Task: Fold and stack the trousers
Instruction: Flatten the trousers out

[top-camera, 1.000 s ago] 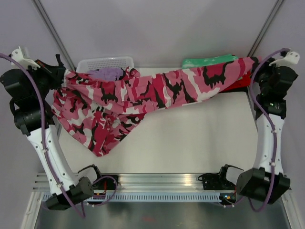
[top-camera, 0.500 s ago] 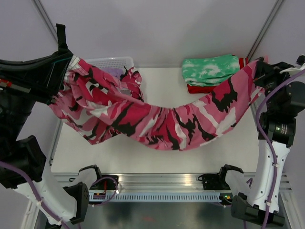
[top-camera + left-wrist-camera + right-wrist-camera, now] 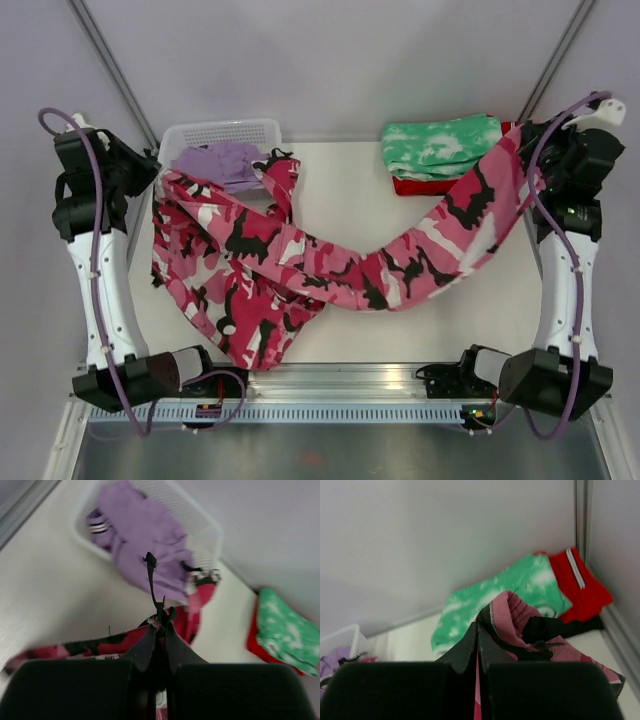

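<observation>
L hand (image 3: 161, 623) & R hand (image 3: 477, 626) each pinched tight on camo trousers (image 3: 300, 270), sagging btwn.

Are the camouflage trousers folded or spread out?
Spread out: the camouflage trousers hang unfolded between the left tool and right tool.

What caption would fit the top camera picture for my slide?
Both arms' jaws, shut on opposite ends, hold the camouflage trousers sagging between them; lilac trousers lie in the basket.

Table (image 3: 430, 335) with basket (image 3: 225, 128), folded garments (image 3: 440, 145), camouflage trousers (image 3: 290, 270)
</observation>
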You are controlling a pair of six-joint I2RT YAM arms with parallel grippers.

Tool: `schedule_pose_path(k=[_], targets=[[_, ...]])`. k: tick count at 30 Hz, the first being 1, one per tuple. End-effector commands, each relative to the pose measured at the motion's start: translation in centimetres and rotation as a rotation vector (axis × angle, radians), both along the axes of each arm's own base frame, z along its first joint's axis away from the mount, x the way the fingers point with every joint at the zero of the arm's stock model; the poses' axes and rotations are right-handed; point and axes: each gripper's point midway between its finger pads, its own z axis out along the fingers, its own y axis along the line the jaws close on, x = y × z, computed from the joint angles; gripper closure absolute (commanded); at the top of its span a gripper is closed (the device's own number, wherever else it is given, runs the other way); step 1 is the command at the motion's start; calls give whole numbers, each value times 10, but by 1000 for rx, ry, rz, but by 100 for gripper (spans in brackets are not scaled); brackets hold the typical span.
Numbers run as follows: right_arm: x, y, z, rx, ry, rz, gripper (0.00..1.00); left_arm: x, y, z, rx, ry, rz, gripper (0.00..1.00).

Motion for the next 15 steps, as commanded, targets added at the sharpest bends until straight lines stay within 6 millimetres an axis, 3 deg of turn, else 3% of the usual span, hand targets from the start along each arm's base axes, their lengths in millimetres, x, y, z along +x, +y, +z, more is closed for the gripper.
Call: schedule_pose_path(k=[1,2,3,4,7,10,12,15], targets=[[35,-1,-42,22,19,54,100,-7,64,-3,196,23,248,98],[41,-3,-50,23,31,54,100,-6,81,-13,195,50,298,98],[49,-5,-56,21,33,56,100,1,91,-34,181,104,316,98],[62,-10,-74,33,69,57,100,4,99,-46,172,129,335,98],[88,-12,-90,37,87,88,100,11,125,-85,148,195,385,98],[109,-16,-87,30,68,108,100,16,144,-117,142,264,411,98],[122,-20,-74,15,28,106,100,17,157,-138,137,321,456,98],[151,-30,-101,23,77,106,100,20,172,-156,140,353,502,98]])
